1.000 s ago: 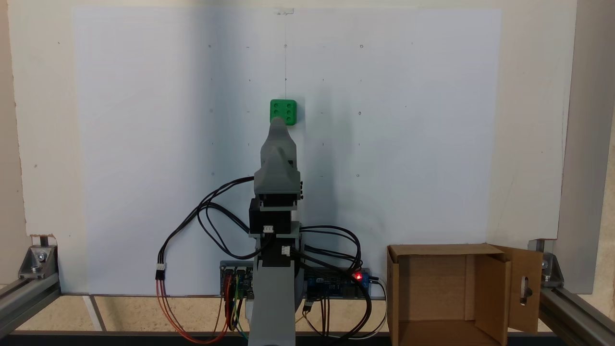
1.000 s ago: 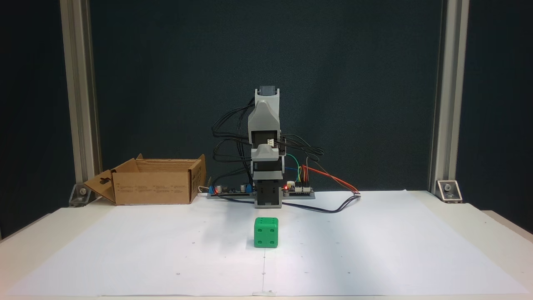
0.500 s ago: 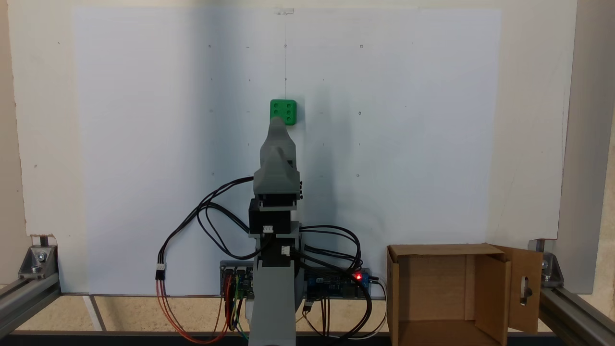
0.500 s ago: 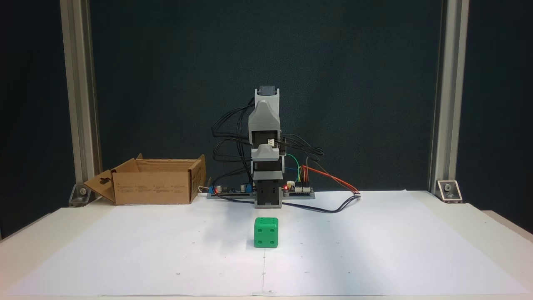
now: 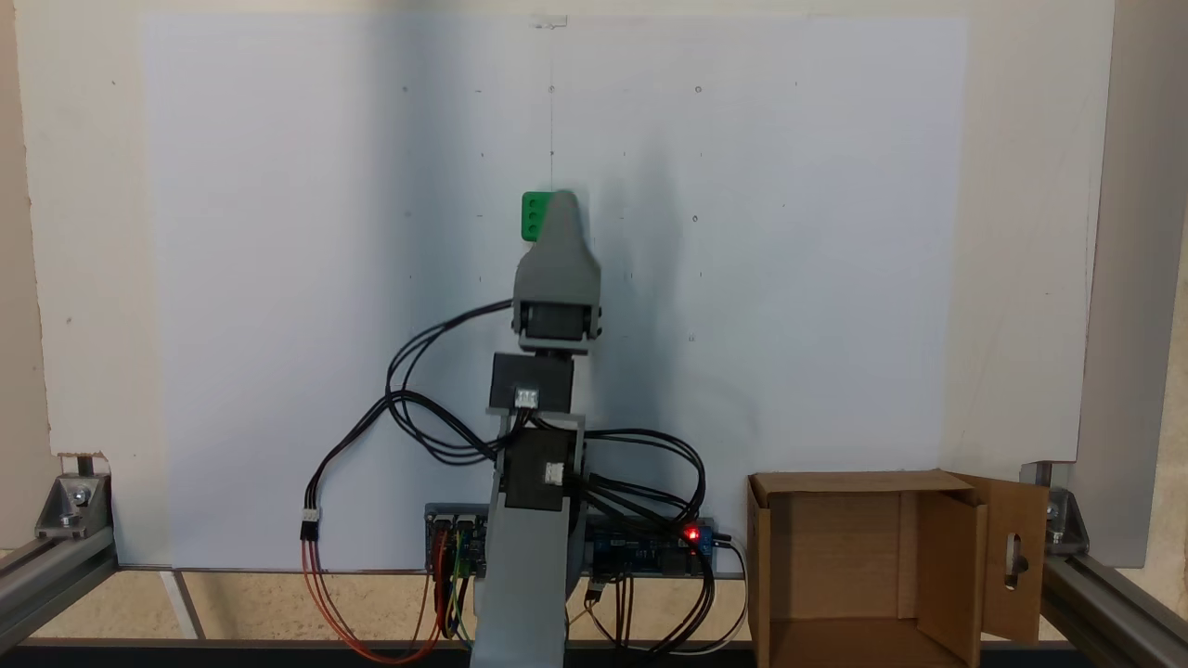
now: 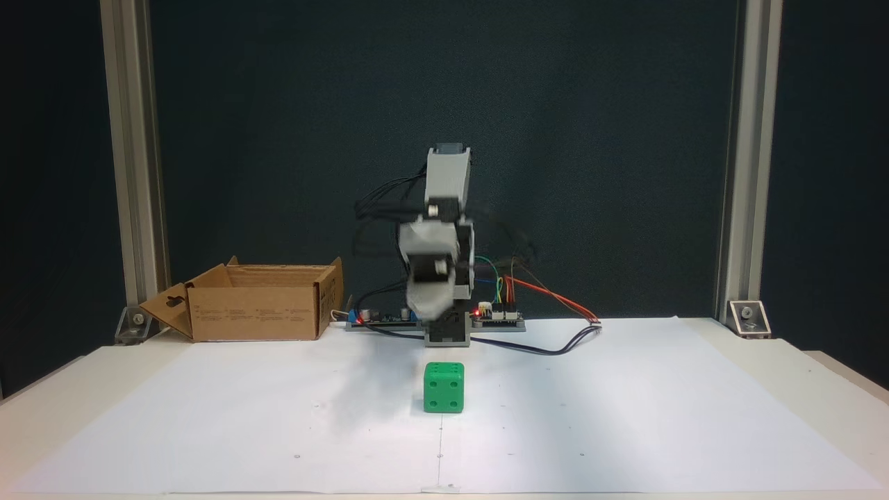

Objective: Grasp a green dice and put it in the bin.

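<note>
The green dice (image 6: 444, 387) sits on the white paper in front of the arm's base; in a fixed view only its left part (image 5: 531, 216) shows beside the arm. My grey gripper (image 6: 425, 314) hangs blurred above the table, behind the dice and apart from it, tip pointing forward. Seen from behind the arm, the gripper (image 5: 561, 202) overlaps the dice's right side as one pointed shape, so I cannot tell how the jaws stand. The brown cardboard bin (image 5: 845, 482) stands open beside the arm's base, its slotted flap turned outward (image 6: 253, 312).
Control boards (image 6: 496, 316) and loose wires (image 5: 408, 408) cluster round the arm's base. Aluminium frame posts (image 6: 128, 173) rise at the table's corners. White paper (image 6: 625, 403) covers the tabletop around the dice.
The arm has unfolded forward toward the dice, and the gripper has dropped lower and now overlaps the dice seen from behind. Dice and bin have not moved.
</note>
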Robot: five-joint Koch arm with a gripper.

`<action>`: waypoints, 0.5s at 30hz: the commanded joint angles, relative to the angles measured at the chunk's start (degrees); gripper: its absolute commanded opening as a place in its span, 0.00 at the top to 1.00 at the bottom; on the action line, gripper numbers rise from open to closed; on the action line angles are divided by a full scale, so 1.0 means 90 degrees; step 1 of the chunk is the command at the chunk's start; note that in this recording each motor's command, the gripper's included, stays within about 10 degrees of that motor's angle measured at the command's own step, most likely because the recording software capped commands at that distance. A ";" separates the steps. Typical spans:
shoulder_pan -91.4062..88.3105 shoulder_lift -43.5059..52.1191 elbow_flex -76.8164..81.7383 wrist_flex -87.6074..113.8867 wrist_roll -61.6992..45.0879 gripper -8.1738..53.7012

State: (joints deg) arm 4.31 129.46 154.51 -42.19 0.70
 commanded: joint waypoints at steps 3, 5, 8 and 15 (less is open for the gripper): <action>-0.0029 0.0674 -0.1426 0.1883 -0.0303 0.16; -0.0166 0.0674 -0.1943 0.2752 -0.0244 0.17; -0.0303 0.0674 -0.2812 0.4031 0.0117 0.18; -0.0674 -0.0234 -0.4951 0.6980 0.0439 0.18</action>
State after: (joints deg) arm -0.70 128.41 115.05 15.38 1.32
